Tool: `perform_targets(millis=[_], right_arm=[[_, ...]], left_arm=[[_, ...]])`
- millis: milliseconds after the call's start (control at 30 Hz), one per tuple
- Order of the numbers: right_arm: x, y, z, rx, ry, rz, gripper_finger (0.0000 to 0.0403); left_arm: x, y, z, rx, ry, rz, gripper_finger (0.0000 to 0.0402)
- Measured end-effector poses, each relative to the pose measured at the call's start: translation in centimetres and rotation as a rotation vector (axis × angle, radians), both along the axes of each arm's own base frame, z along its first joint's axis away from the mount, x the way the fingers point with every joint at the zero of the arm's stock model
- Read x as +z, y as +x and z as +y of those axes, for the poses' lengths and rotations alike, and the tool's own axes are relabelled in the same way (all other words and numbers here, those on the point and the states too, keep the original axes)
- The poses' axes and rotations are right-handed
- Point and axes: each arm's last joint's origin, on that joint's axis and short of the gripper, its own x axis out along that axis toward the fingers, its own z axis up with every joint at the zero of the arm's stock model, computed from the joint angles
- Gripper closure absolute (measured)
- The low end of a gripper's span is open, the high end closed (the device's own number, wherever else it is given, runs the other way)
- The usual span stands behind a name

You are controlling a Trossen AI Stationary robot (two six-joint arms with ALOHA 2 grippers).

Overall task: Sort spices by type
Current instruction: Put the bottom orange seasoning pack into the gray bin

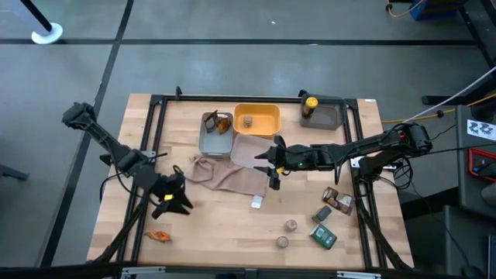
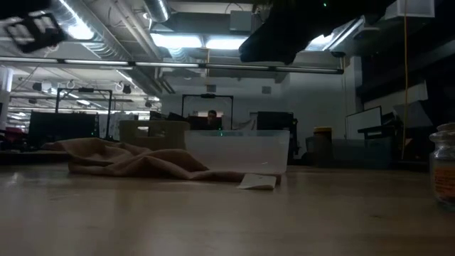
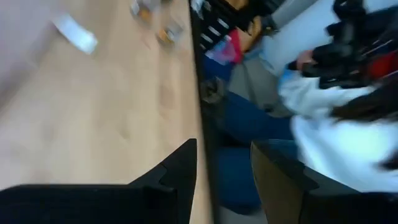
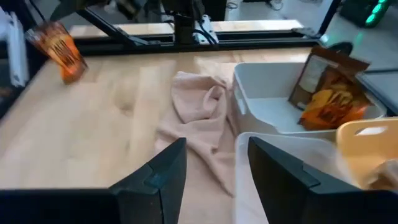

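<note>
Wooden table [image 1: 225, 225] under ceiling lights [image 2: 192, 41]; both arms' fingers [image 4: 165, 171] parted, empty.

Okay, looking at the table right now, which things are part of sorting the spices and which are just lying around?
Part of the job:
- orange packet near the front left
- packet in the grey tray
- tan jar in the yellow tray
- yellow-capped bottle
- two tan jars
- green boxes
- brown packets

Just lying about:
- beige cloth
- white slip
</note>
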Motion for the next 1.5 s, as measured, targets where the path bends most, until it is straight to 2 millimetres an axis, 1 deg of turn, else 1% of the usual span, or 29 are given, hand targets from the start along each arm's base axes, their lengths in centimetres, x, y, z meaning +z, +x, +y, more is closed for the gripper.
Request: perform_targets(millis=[67, 100, 300, 433, 500, 600, 667, 733, 833, 967, 1100, 1200, 1267, 1400, 1500], right_arm=[[0.0, 0.0, 0.1, 0.002, 0.052, -0.002, 0.023], [0.0, 0.0, 0.1, 0.004, 0.07, -0.003, 0.023], [0.0, 0.0, 0.1, -0.009, 0.117, -0.006, 0.023], [0.0, 0.0, 0.1, -0.01, 0.119, -0.006, 0.023], [0.0, 0.0, 0.1, -0.01, 0.119, -0.006, 0.023], [0.0, 0.0, 0.1, -0.01, 0.119, -0.007, 0.023], [0.0, 0.0, 0.1, -0.01, 0.12, -0.007, 0.023], [0.0, 0.0, 0.1, -0.01, 0.12, -0.006, 0.023], [0.0, 0.0, 0.1, -0.011, 0.121, -0.007, 0.023], [0.0, 0.0, 0.1, -0.011, 0.121, -0.009, 0.023], [0.0, 0.0, 0.1, -0.011, 0.122, -0.009, 0.023], [0.0, 0.0, 0.1, -0.011, 0.121, -0.009, 0.023], [0.0, 0.0, 0.1, -0.011, 0.121, -0.008, 0.023], [0.0, 0.0, 0.1, -0.011, 0.121, -0.008, 0.023], [0.0, 0.0, 0.1, -0.011, 0.121, -0.007, 0.023]], left_arm=[[0.0, -0.2, -0.4, 0.019, -0.114, 0.07, 0.0266], [0.0, -0.4, -0.5, 0.022, -0.138, 0.088, 0.0266], [0.0, -1.0, -1.3, 0.008, -0.208, 0.14, 0.0266], [0.3, -0.8, -1.3, 0.049, -0.3, 0.16, 0.0266], [1.0, -0.6, -1.4, 0.052, -0.357, 0.109, 0.0266], [2.3, -0.4, -1.8, 0.033, -0.353, -0.054, 0.0266], [3.4, -0.4, -2.0, 0.019, -0.319, -0.081, 0.0266], [4.6, -0.4, -2.4, 0.004, -0.266, -0.06, 0.0266], [6.0, -0.2, -3.2, -0.003, -0.159, 0.048, 0.0266], [7.8, 0.1, -4.6, 0.008, -0.004, 0.256, 0.0266], [8.2, 0.5, -6.5, 0.012, 0.17, 0.457, 0.0266], [7.6, 0.8, -8.1, -0.003, 0.259, 0.585, 0.0266], [6.9, 1.0, -9.2, -0.038, 0.28, 0.675, 0.0266], [5.4, 0.8, -11.2, -0.109, 0.274, 0.836, 0.0266], [4.5, 0.5, -12.1, -0.133, 0.263, 0.925, 0.0266]])
